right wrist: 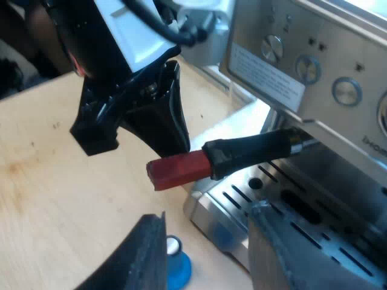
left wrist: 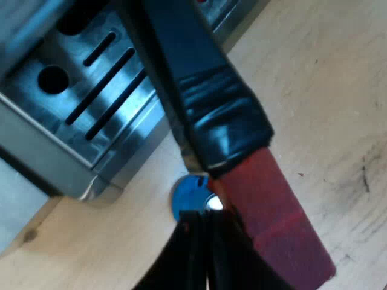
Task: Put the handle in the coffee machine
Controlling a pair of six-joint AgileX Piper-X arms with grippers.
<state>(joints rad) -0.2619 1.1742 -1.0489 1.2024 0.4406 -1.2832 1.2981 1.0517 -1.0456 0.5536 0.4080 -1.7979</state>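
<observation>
Handle in machine front. L jaws closed, red end just beside them. R jaws open, blue tamper on counter near them.

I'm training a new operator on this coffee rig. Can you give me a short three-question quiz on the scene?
1. True or false: the handle sticks out from the espresso machine at its front.
2. The fingers of the right gripper are: A open; B shut on the handle; C shut on a mug.
3. Fill in: the blue thing on the table by the drip tray is a ____.
Key: 1 true; 2 A; 3 tamper.
</observation>
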